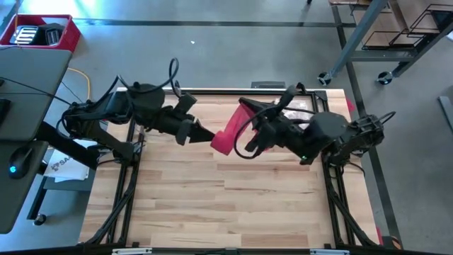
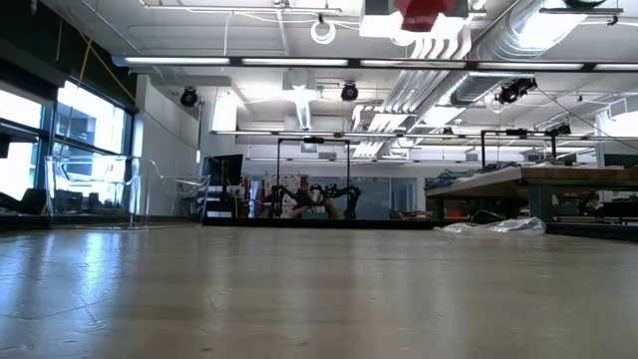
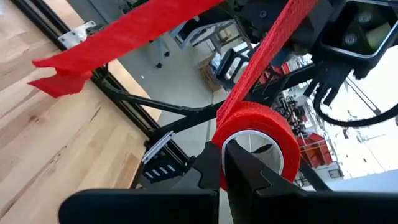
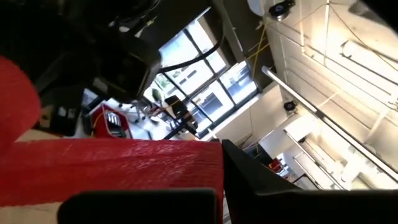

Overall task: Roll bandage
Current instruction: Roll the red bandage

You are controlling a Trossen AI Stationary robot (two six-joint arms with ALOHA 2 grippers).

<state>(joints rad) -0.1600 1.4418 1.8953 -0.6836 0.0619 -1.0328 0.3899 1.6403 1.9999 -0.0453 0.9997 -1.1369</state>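
matt red cloth bandage (image 3: 255,134), smooth wood table (image 1: 233,191)

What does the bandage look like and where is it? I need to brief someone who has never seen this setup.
Above the middle of the wooden table, the two dark arms meet. Between the left gripper and right gripper hangs the bandage, partly rolled. It is the only bright red fabric strip there.
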